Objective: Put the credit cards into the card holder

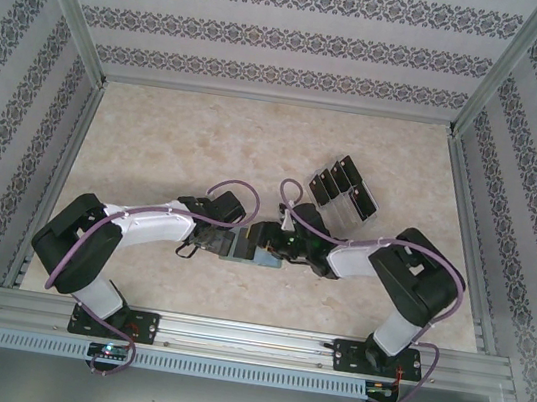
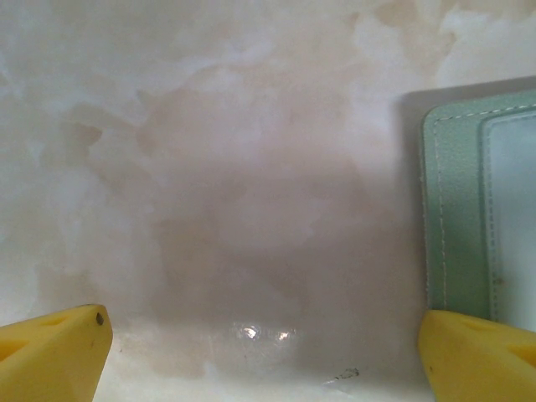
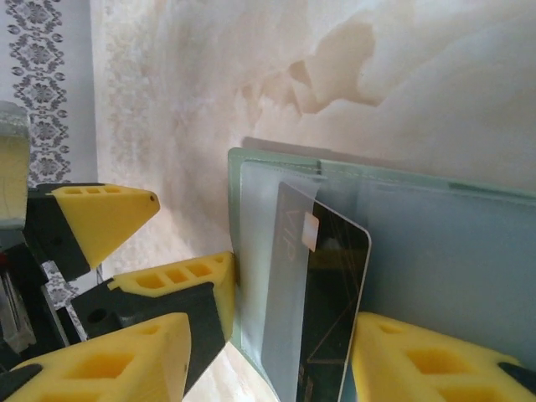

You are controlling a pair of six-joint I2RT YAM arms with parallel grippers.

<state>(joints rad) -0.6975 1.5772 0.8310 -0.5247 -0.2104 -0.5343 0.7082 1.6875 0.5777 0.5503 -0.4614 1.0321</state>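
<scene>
Two arms bend inward over the marbled table when I look down from above, and their heads meet near the middle of it. The left gripper and the right gripper sit nose to nose. The card holder lies on the table between and partly under them, so only a sliver of grey-green shows. Behind the right gripper, well apart from the holder, a clear rack stands with several credit cards upright in its slots. From the left wrist, the left gripper hangs low over the table, its yellow fingers spread wide with nothing between them. The card holder lies open at the right edge of that view, a sage border around a paler panel. The right-hand fingertip sits at its near edge, though I cannot tell whether it touches. From the right wrist, the right gripper has its fingers apart, one on either side of a black card. That card lies on the open card holder with its left part under a pale see-through pocket, and the fingers do not pinch it. The left gripper's two yellow fingers stand at the holder's left edge, the nearer one against it.
</scene>
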